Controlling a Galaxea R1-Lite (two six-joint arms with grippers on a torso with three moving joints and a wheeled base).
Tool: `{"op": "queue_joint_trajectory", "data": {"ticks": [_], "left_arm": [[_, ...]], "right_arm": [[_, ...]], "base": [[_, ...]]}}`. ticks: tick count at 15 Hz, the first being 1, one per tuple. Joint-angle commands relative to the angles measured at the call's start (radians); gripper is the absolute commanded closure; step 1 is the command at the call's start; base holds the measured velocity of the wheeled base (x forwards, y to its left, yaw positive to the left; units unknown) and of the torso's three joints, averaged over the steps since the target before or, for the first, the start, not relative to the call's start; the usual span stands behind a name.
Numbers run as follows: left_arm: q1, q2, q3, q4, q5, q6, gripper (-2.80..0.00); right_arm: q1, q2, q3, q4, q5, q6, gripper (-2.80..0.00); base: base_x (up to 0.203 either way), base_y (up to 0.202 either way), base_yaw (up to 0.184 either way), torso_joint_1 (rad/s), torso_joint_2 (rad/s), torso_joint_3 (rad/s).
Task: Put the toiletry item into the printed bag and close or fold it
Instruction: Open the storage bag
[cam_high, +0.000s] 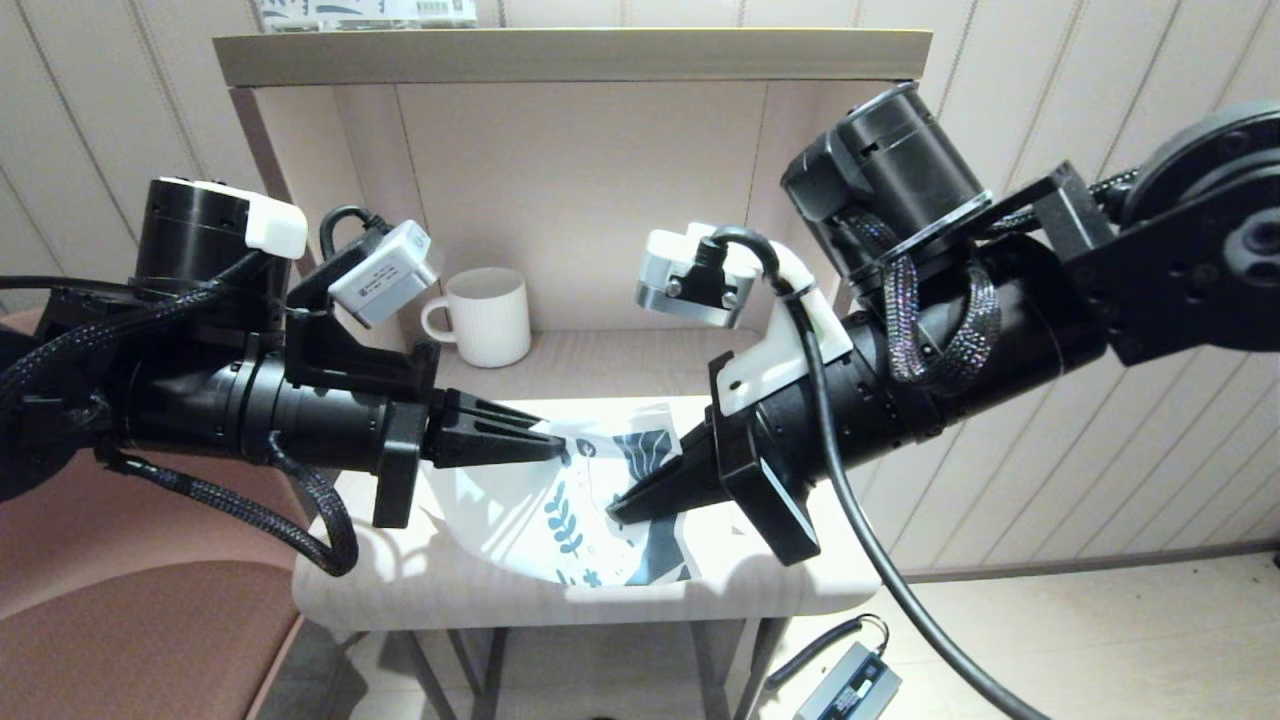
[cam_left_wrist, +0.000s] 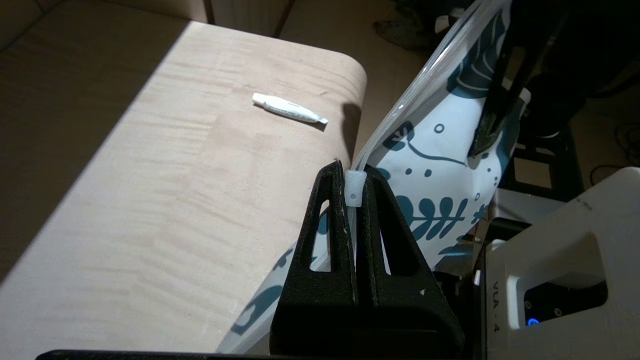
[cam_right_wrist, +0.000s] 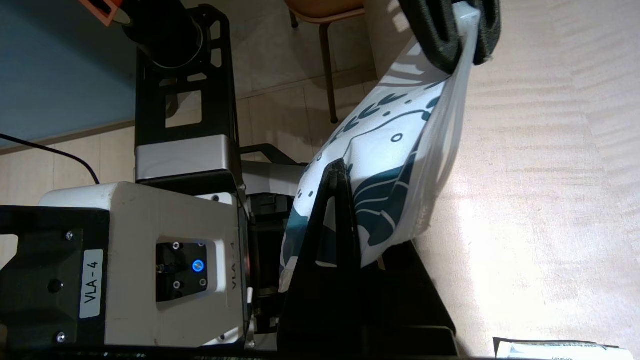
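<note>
The pale wood table (cam_high: 420, 590) stands against a panelled wall, with a shelf-like hood (cam_high: 570, 52) above its back part. Over the table's front half both arms meet, holding the printed bag (cam_high: 555, 505) raised between them; its white plastic with dark teal leaf and flower prints hangs slack, the lower edge near the table top.

The left tool (cam_high: 555, 447) comes in from the left, its fingers pressed together on the bag's top edge. In the left wrist view they pinch the small white slider tab (cam_left_wrist: 354, 188) of the bag's clear zip strip. The right tool (cam_high: 618, 514) reaches in from the right and grips the printed end, its fingers closed narrow on the plastic, as the right wrist view shows.

A white ribbed mug (cam_high: 485, 316) stands at the back of the table, well apart from the bag. The toiletry item (cam_left_wrist: 289, 108), a small white tube, lies on the bare table outside the bag.

A white housing below the arms bears the label "VLA-4" (cam_right_wrist: 91, 284).
</note>
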Motion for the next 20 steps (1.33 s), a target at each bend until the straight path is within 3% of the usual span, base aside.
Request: {"op": "queue_joint_trajectory", "data": {"ticks": [1,9,20], "left_arm": [[0.023,0.038,-0.021,-0.001,-0.005,0.002,0.0],[0.075,0.064,-0.035,-0.001,-0.005,0.014,0.0],[0.101,0.072,-0.044,-0.001,-0.005,0.023,0.0]], "right_arm": [[0.001,-0.013,0.005,0.004,0.004,-0.003,0.0],[-0.031,-0.048,0.006,0.007,0.004,-0.003,0.0],[-0.035,-0.164,0.112,0.004,0.003,-0.004,0.0]], "base": [[0.0,0.0,0.0,0.0,0.0,0.0],[0.0,0.0,0.0,0.0,0.0,0.0],[0.0,0.0,0.0,0.0,0.0,0.0]]}}
